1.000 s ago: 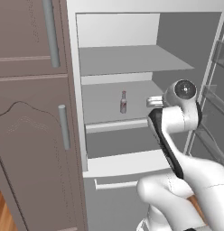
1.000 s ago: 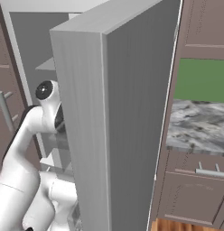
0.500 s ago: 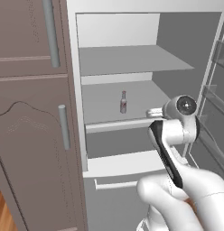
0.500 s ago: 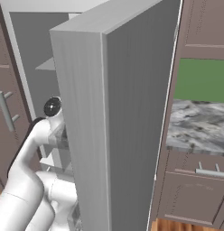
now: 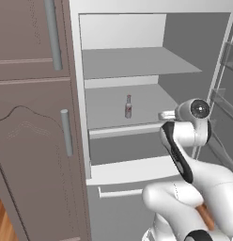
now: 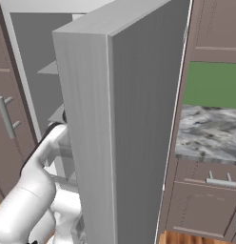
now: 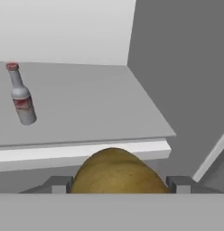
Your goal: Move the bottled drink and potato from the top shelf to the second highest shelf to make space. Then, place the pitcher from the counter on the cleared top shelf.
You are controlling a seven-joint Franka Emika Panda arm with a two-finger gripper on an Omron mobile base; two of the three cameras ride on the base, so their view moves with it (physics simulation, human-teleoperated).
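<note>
My gripper (image 7: 117,185) grasps the yellow-brown lumpy potato (image 7: 117,173) (small labelled glass bottle (image 7: 21,95) already on the grey second shelf (image 7: 86,108)); pitcher step remains.

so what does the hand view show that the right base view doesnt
Hand view alone: the potato held between the gripper fingers, just short of the second highest shelf, and the bottled drink standing upright on that shelf toward its left side.

Right base view alone: the fridge door swung open edge-on, blocking most of the interior, and the marbled counter to its right over brown cabinets.

Both: grey fridge shelving, seen from different sides. The right base view catches just shelf edges past the door.
</note>
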